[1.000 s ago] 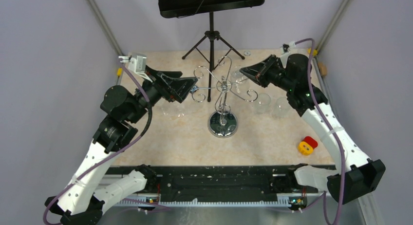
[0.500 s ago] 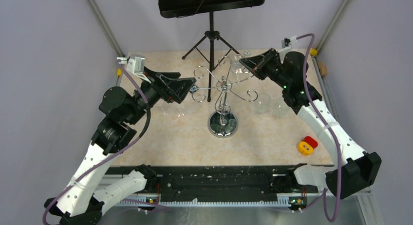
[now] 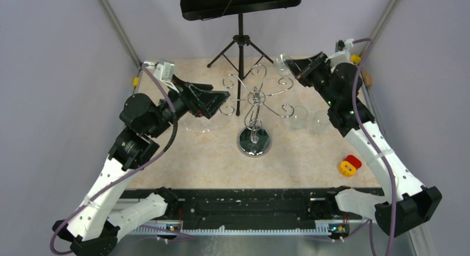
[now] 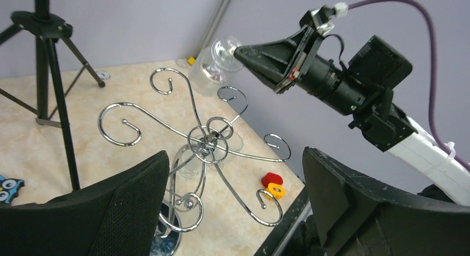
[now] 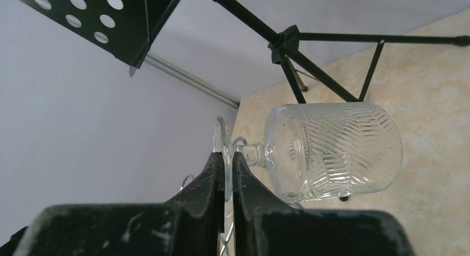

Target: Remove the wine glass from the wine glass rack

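Note:
The chrome wine glass rack (image 3: 254,98) stands mid-table on its round base (image 3: 254,141); it also shows in the left wrist view (image 4: 208,142). My right gripper (image 3: 300,68) is shut on the foot of a clear ribbed wine glass (image 3: 282,64). It holds the glass upside down, above and behind the rack's back right hook and apart from it. The right wrist view shows the fingertips (image 5: 228,156) pinching the foot, with the bowl (image 5: 332,150) to their right. My left gripper (image 3: 217,99) is open and empty at the rack's left side, its fingers (image 4: 360,200) wide apart.
A black tripod music stand (image 3: 239,40) stands behind the rack. Two clear glasses (image 3: 298,116) (image 3: 320,121) sit on the table right of the rack, and another glass (image 3: 194,124) sits under my left arm. A red and yellow object (image 3: 350,165) lies front right.
My right gripper has risen and moved back and right with the wine glass, carrying it away from the rack's hook. My left arm has barely moved.

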You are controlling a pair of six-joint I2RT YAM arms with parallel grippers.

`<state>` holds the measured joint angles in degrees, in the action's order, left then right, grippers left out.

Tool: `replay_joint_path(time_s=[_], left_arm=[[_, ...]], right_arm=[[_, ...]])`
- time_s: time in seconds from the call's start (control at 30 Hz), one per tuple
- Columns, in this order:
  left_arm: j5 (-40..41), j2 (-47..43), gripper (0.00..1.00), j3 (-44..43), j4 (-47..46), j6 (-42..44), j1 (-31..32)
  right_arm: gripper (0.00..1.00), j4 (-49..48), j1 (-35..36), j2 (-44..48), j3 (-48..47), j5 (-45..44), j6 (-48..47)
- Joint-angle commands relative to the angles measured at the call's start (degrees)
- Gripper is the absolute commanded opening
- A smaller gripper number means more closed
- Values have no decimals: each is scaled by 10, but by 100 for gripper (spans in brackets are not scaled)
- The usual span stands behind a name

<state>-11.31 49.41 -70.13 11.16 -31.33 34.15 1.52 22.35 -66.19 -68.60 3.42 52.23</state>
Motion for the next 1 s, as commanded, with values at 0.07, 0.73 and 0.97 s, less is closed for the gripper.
replay_joint_path(time_s=[0.07, 0.73, 0.97], left_arm=[[-76, 24, 94, -23, -22, -19, -2], [-248, 175, 82, -85, -260, -222, 52], [-254, 208, 66, -123, -270, -235, 84]], right_arm=[[0, -30, 5, 78, -47, -10, -61], [0, 94, 5, 137, -166, 344, -83], [0, 68, 4, 112, -158, 385, -73]])
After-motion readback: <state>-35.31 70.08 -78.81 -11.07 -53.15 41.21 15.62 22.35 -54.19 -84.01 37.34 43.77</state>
